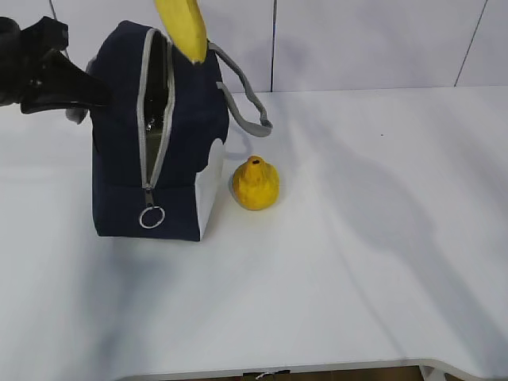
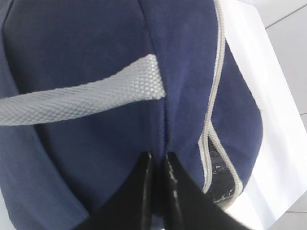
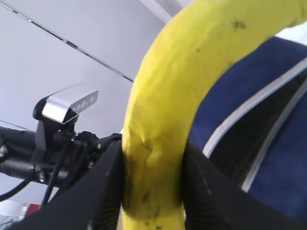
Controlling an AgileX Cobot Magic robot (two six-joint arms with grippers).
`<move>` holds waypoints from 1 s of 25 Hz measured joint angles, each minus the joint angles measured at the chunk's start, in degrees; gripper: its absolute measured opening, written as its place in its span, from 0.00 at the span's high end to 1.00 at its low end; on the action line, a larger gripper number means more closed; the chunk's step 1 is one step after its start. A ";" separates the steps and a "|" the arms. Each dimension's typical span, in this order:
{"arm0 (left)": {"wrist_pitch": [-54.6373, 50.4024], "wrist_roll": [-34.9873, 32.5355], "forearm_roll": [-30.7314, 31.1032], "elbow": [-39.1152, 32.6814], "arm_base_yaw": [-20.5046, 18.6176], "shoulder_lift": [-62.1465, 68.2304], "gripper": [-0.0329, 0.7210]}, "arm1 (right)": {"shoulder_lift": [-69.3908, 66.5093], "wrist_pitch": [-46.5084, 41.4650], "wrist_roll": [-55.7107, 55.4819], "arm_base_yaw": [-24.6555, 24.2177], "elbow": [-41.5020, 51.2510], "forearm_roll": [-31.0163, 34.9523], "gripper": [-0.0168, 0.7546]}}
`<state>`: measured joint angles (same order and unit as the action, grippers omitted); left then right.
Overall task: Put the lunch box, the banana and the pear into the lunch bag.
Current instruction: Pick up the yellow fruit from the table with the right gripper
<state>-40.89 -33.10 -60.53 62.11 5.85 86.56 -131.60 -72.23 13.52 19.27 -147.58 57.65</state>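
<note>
Landmark: the lunch bag, navy fabric, standing on end on the white worktop, zipper side toward the camera.

1. Ring pull. Hangs at the low end of the grey zipper, at the bag's near face. The zipper is run open, so the mouth gapes along the bag's upper front; the interior shows dark.

2. The pear. Yellow-orange, upright, dark hole at its top. Rests on the worktop just beside the bag's white side panel, touching or nearly so; which cannot be told. Not yet packed.

3. Webbing handle. Grey, droops off the bag's right shoulder, above and behind the pear.

4. The banana. Tip-down directly over the bag's open mouth, lower end level with the top edge, upper part cut off by the frame. The right gripper has its fingers clenched on it from both sides, mid-length. Judged: held vertical so that it drops through the narrow slot.

5. The left gripper. Comes in from the bag's left rear side. Its fingers are pinched together on a fold of the navy fabric below the other handle strap. Judged: this steadies the bag and holds its mouth spread for the banana.

6. The lunch box. Not visible; cannot tell whether it lies inside the bag.
</note>
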 joint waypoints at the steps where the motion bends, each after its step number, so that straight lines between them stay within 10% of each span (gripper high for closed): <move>1: 0.00 -0.09 -0.07 0.00 0.00 0.00 0.97 | -0.66 0.00 -0.13 0.00 0.00 0.83 0.59; 9: -0.38 -0.23 -0.49 0.00 0.00 0.00 0.97 | -5.87 0.48 -0.65 2.83 0.00 3.57 0.59; 25: -0.71 -0.23 -0.62 0.00 0.00 0.09 0.97 | -8.23 0.48 -3.79 5.42 0.00 -12.19 0.59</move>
<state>-41.60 -33.33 -61.15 62.11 5.85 86.65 -139.83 -71.75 9.73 24.69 -147.58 45.46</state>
